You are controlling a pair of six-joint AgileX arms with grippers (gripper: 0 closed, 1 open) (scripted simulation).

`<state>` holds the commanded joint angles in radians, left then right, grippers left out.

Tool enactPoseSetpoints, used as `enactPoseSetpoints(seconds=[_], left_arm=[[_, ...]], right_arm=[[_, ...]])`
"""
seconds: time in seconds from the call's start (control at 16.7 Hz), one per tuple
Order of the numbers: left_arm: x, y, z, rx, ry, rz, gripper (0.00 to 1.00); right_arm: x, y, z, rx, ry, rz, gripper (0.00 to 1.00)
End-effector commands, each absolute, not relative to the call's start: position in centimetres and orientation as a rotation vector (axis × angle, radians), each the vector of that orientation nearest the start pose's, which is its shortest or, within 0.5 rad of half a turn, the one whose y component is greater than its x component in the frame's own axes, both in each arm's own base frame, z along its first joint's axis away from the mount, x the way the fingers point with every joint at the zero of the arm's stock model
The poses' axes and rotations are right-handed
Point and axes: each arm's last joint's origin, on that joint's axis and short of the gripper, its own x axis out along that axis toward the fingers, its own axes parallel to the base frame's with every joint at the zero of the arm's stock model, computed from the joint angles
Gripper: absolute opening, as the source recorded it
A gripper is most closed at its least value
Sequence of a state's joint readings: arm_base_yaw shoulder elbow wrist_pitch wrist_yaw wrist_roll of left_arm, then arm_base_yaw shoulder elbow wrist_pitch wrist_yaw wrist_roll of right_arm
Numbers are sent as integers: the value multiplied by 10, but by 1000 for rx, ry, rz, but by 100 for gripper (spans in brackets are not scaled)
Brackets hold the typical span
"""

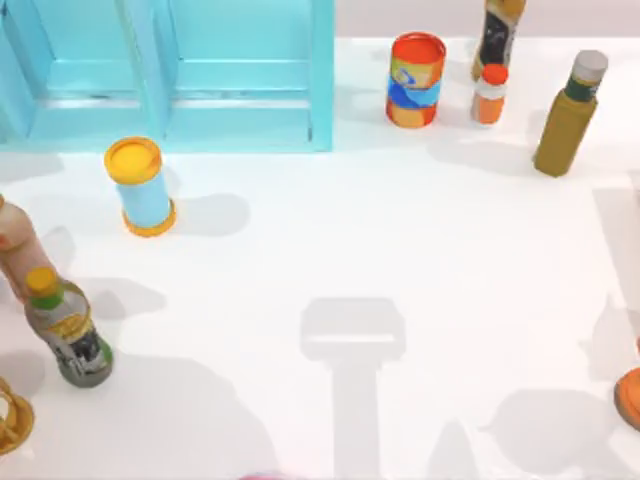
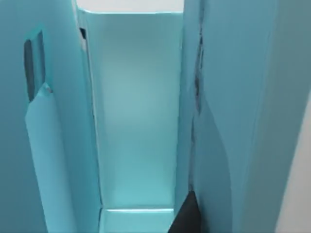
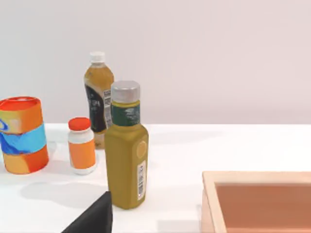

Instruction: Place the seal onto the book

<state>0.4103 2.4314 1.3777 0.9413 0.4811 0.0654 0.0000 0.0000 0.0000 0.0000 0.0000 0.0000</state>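
The seal and the book are both out of view. In the left wrist view a dark part of my left gripper [image 2: 185, 218] sits close in front of the light-blue cabinet [image 2: 136, 111], facing one of its open compartments. A dark part of my right gripper [image 3: 93, 217] shows in the right wrist view, near an olive bottle [image 3: 126, 155] with a grey cap. On the white table [image 1: 400, 240] in the top view lie the shadows of both arms.
The cabinet [image 1: 240, 110] stands back left. A blue can [image 1: 140, 188] is in front of it. Back right: an orange-blue can [image 1: 415, 80], an orange-capped bottle [image 1: 489, 95], a tea bottle [image 1: 497, 35] and the olive bottle [image 1: 568, 115]. A green bottle [image 1: 68, 330] stands left. A wooden box [image 3: 257, 199] is near my right gripper.
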Motion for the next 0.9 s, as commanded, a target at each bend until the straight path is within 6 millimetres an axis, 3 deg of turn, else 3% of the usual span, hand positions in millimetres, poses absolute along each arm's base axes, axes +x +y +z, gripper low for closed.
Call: enactPoseSetpoints(seconds=[0.18, 0.24, 0.9], left_arm=[[456, 189, 77, 8, 96, -47, 2], [456, 189, 77, 8, 96, -47, 0], [452, 186, 84, -1, 115, -59, 0]], right_arm=[[106, -1, 160, 0, 0, 0, 100], [106, -1, 160, 0, 0, 0, 100], [106, -1, 160, 0, 0, 0, 100]])
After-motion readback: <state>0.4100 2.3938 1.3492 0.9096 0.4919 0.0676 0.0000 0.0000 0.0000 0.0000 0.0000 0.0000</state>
